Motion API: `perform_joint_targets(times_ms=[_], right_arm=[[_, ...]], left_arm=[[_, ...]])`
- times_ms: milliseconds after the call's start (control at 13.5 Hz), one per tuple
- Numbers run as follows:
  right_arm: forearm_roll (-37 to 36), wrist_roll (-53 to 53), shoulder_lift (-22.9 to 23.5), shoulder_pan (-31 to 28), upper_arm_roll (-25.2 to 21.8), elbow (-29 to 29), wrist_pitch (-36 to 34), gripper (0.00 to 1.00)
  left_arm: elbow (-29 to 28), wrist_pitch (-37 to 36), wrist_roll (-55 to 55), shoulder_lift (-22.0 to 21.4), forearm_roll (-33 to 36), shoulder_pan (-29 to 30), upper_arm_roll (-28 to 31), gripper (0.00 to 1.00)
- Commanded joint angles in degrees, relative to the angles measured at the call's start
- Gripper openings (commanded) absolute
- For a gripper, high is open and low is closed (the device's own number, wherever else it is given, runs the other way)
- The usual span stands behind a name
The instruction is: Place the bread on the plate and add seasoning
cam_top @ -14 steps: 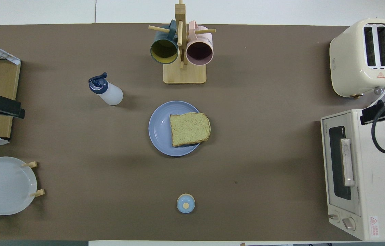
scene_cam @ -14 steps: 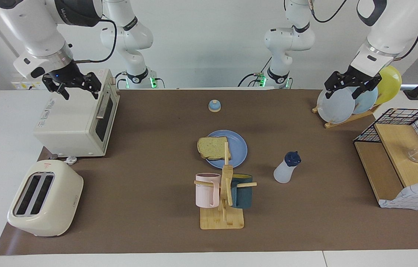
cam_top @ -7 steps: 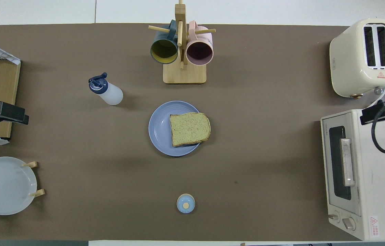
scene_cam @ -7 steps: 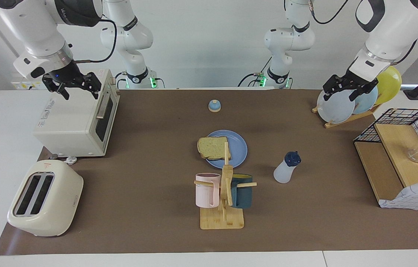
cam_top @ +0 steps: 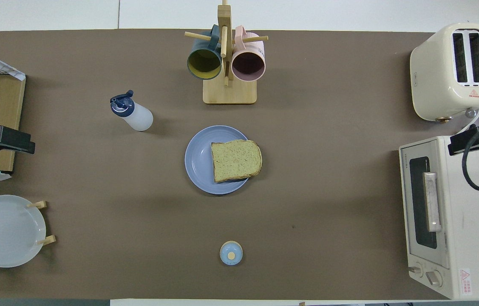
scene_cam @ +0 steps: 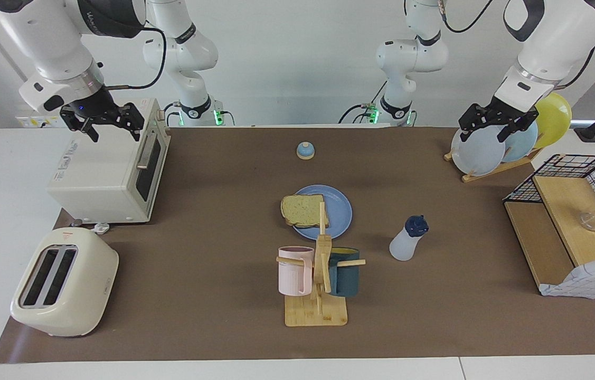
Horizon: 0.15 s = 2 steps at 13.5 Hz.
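Only the left gripper point(scene_cam: 487, 126) has shifted since the earlier frames, drifting a little lower by the shelf unit at the left arm's end of the counter point(scene_cam: 213, 316); everything else lies as it did. Going from large to small: the counter carries a brown mat, and at the right arm's end stands a cream toaster oven point(scene_cam: 107, 171), with a cream two-slot toaster point(scene_cam: 62, 282) farther from the robots than the oven. At the left arm's end sits a wire-and-wood shelf unit point(scene_cam: 566, 232), farther from the robots than the plate rack. A wooden mug tree point(scene_cam: 318, 279) holding a pink mug point(scene_cam: 294, 270) and a dark teal mug point(scene_cam: 345, 272) stands at mid-counter, farther from the robots than the plate point(scene_cam: 338, 211). That round blue plate lies flat at the centre, and the bread point(scene_cam: 303, 210) rests on it, overhanging the rim toward the right arm's end. The seasoning point(scene_cam: 408, 238) stands upright on the mat, apart from the plate, toward the left arm's end and slightly farther from the robots. A small blue bell point(scene_cam: 305, 151) sits nearer to the robots than the plate. The right gripper point(scene_cam: 110, 124) hangs over the toaster oven's top. Both grippers have their fingers spread wide and hold nothing.
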Motion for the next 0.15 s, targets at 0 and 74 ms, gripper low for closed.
perform_joint_targets(times_ms=[0, 74], right_arm=[[1.11, -1.7, -0.64, -0.49, 0.06, -0.79, 0.14, 1.0], [1.11, -1.7, -0.64, -0.49, 0.06, -0.79, 0.14, 1.0]], left_arm=[[0.5, -0.23, 0.19, 0.0, 0.99, -0.19, -0.05, 1.0], [0.59, -0.32, 0.19, 0.0, 0.99, -0.1, -0.05, 1.0]])
